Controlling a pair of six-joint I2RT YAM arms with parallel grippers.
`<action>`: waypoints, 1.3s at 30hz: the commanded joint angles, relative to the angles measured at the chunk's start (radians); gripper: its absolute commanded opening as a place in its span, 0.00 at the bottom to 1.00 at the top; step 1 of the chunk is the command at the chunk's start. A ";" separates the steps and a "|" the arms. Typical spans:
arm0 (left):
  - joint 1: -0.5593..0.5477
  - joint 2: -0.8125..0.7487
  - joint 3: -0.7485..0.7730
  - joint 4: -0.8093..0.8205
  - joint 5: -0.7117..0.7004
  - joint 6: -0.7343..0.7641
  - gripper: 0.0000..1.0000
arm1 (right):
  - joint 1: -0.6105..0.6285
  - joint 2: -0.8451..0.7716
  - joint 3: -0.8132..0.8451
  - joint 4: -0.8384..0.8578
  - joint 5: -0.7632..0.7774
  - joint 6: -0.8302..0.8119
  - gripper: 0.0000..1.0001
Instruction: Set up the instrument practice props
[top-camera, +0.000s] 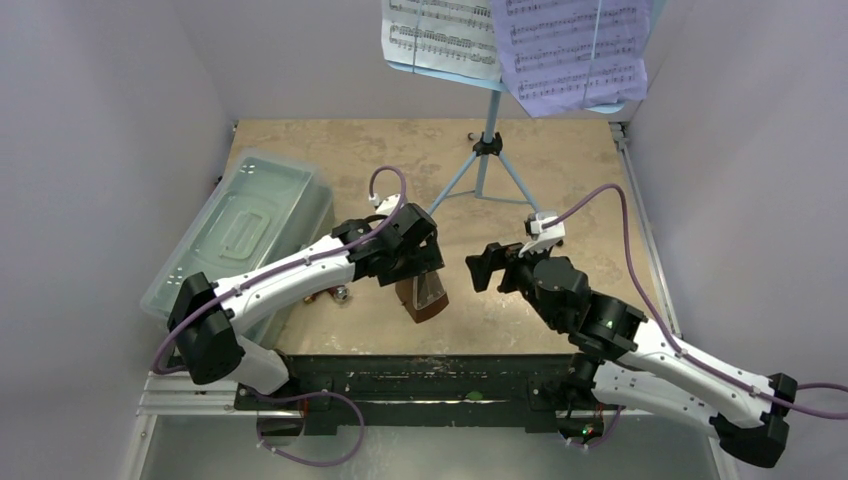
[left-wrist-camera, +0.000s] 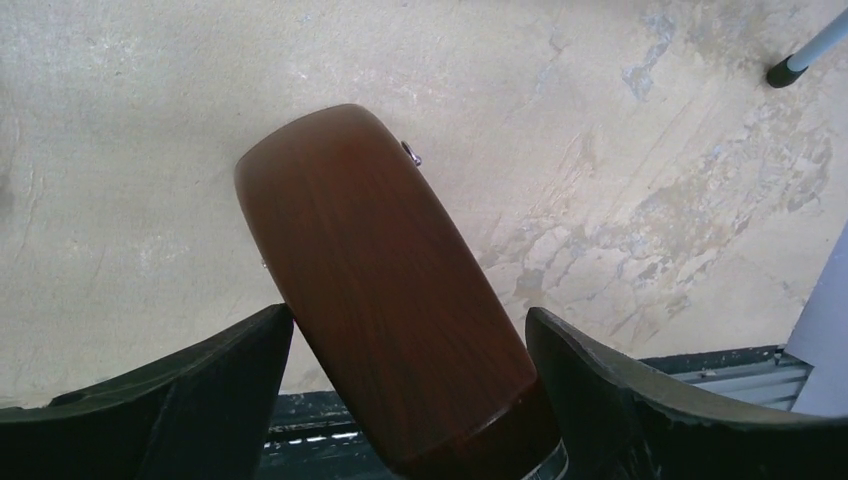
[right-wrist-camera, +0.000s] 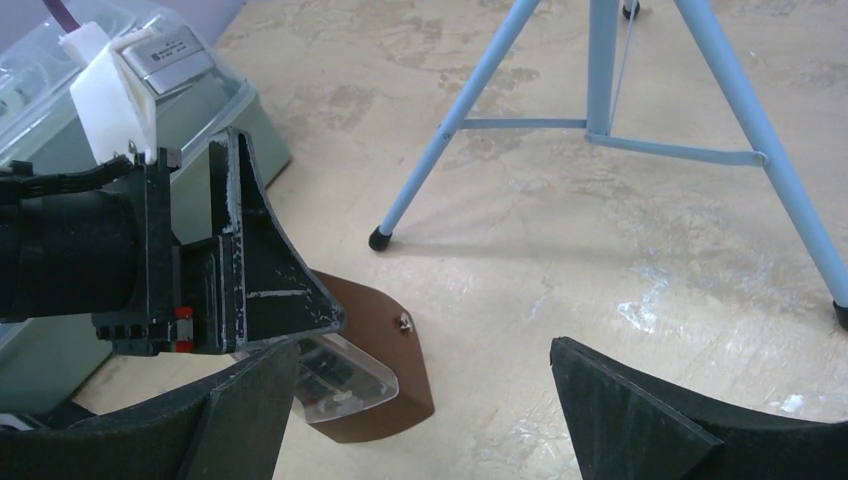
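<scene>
Well in front of the music stand (top-camera: 488, 150), straddling the metronome (top-camera: 424, 298) with the left gripper (left-wrist-camera: 409, 315): jaws spread to either side of the brown back, one right at its edge, with a sliver of table (top-camera: 560, 180) showing by the other. Cannot tell whether truly pinched or merely flanked. Seems to lean, going by the right wrist view. Hazard here: opening or shifting sideways on so doubtful a hold and toppling it onto its clear cover. In front of the stand too, closer to its feet, hovering with the right gripper (top-camera: 482, 266), jaws wide apart, holding nothing; near enough to knock the metronome on a reach across. Off to the stand's left, best to leave the clear lidded box (top-camera: 245, 220) alone. Farthest, up on the stand's desk, worth guarding the white page (top-camera: 440, 35) and lilac page (top-camera: 570, 50): easy to clip a tripod leg with an elbow and shake both loose.
</scene>
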 joint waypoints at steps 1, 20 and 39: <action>0.004 0.061 0.023 -0.033 -0.057 -0.021 0.84 | 0.002 0.017 -0.021 0.043 -0.005 0.029 0.99; 0.005 0.053 -0.018 0.108 -0.199 0.475 0.25 | -0.015 0.164 -0.059 0.185 -0.176 -0.015 0.99; 0.004 -0.295 -0.224 0.386 0.049 1.059 0.00 | -0.401 0.491 -0.242 0.788 -1.258 0.037 0.81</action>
